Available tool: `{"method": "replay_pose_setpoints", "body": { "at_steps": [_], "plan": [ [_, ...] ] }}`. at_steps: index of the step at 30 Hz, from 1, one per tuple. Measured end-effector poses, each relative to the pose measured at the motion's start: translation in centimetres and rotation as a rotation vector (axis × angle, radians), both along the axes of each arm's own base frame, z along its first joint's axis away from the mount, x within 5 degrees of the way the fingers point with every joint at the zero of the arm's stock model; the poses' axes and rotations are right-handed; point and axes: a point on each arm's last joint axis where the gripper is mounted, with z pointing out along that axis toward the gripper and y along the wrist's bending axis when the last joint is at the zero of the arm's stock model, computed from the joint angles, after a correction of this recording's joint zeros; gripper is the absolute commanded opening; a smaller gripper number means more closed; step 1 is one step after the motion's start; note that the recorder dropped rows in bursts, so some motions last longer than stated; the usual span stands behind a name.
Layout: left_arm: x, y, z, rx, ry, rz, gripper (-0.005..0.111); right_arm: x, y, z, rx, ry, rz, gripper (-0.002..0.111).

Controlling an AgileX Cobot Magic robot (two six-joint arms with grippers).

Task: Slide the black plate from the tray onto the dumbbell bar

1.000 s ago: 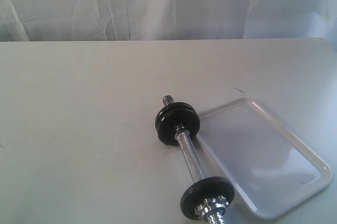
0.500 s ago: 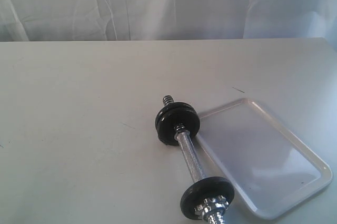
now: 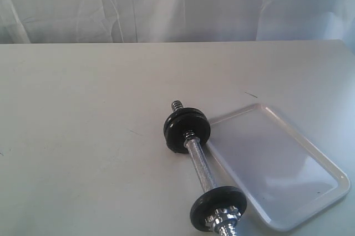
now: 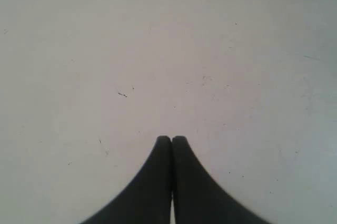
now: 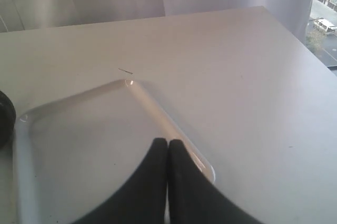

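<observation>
1. A white curtain hangs behind a pale worktop, which carries only the task's things.
2. The bar lies near the front and runs from 11 o'clock to 5 o'clock. It rests on its discs, so the chrome shaft sits clear of the worktop.
3. At the 11 o'clock end, a pair of discs sits pressed together. A bare threaded tip pokes out beyond them, and I see no nut outside them.
4. At the 5 o'clock end, a single disc is backed by a silver nut, which looks put there to lock that side.
5. The tray sits at 3 o'clock from the bar, with one corner just beside the far pair. Nothing lies in it.
6. The plate therefore seems to be on the bar already. I take it for the outer one of the pair, since only that end is open for sliding.
7. The left pincer has its tips pressed together on nothing. It hangs over bare worktop.
8. The right pincer is likewise closed and empty, above the tray's rim.
9. The job looks finished to me. With no nut on that end, a tipped bar could shed the plate.
</observation>
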Motion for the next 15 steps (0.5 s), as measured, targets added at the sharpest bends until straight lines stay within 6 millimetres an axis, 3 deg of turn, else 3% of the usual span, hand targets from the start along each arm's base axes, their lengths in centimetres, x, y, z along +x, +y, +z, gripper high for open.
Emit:
{"method": "replay_pose_setpoints", "body": {
  "at_steps": [15],
  "plan": [
    [0.00,0.00,0.00,0.000,0.000,0.000,0.000,0.00,0.00,0.00,-0.068,-0.001,0.018,0.000]
  ]
}}
